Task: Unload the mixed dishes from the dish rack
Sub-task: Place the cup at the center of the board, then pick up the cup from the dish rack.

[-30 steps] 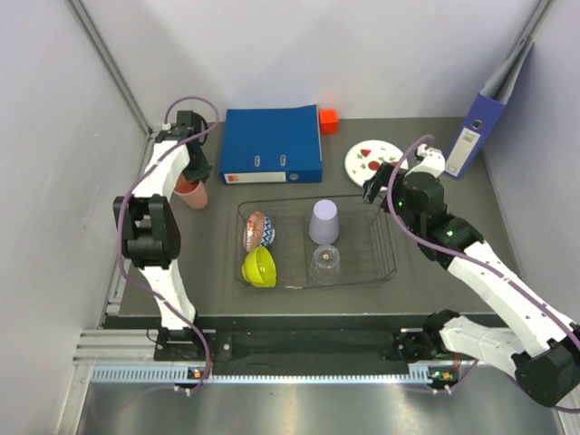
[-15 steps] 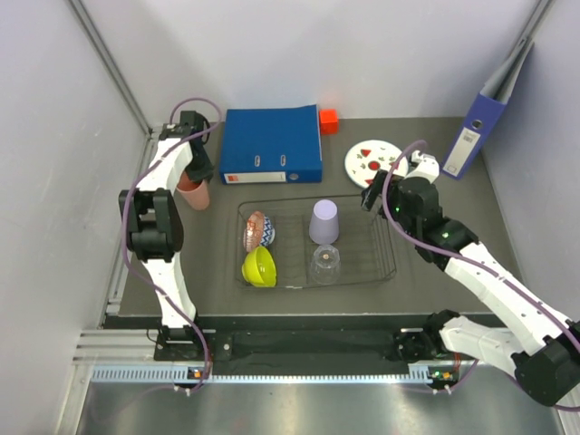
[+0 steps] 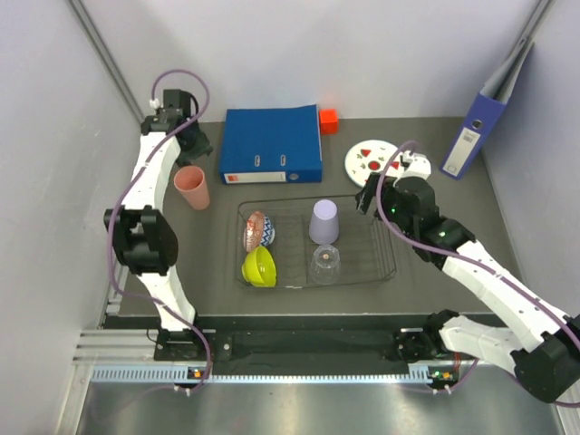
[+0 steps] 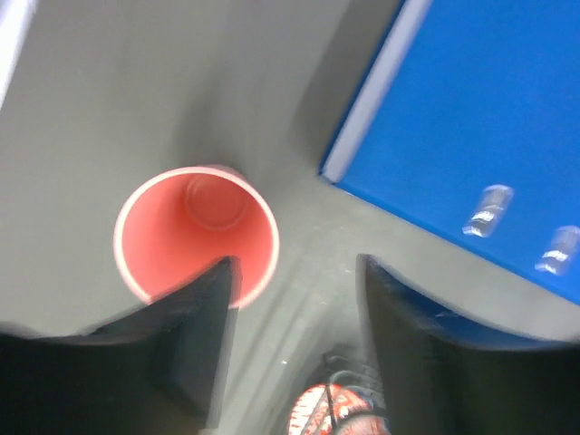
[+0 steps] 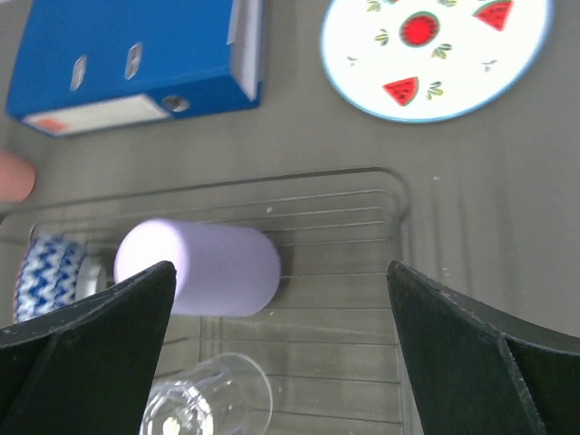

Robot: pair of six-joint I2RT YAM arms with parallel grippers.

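The dish rack point(image 3: 381, 237) holds a lilac cup point(image 3: 323, 220), a clear tumbler point(image 3: 324, 265), a lime-yellow bowl point(image 3: 260, 266) and a brown-blue patterned bowl point(image 3: 260, 229). A salmon-pink cup point(image 3: 192, 188) stands upright on the table left of the rack. My left gripper point(image 3: 198, 148) hangs open above and behind it; in the left wrist view the cup point(image 4: 195, 236) lies beyond the left finger point(image 4: 195, 344), apart from it. The white plate point(image 3: 372, 160) lies flat behind the rack. My right gripper point(image 3: 370, 188) is open over the rack's right end, with the lilac cup point(image 5: 199, 267) and tumbler point(image 5: 208, 403) below it.
A blue binder point(image 3: 272, 145) lies flat behind the rack, with a small orange-red cube point(image 3: 328, 120) at its right corner. A second binder point(image 3: 476, 127) leans against the right wall. Grey walls close in the left, back and right sides.
My left gripper has opened, let go of the salmon-pink cup and lifted away toward the back. The cup stays standing on the table. The right gripper has drifted slightly left toward the rack.
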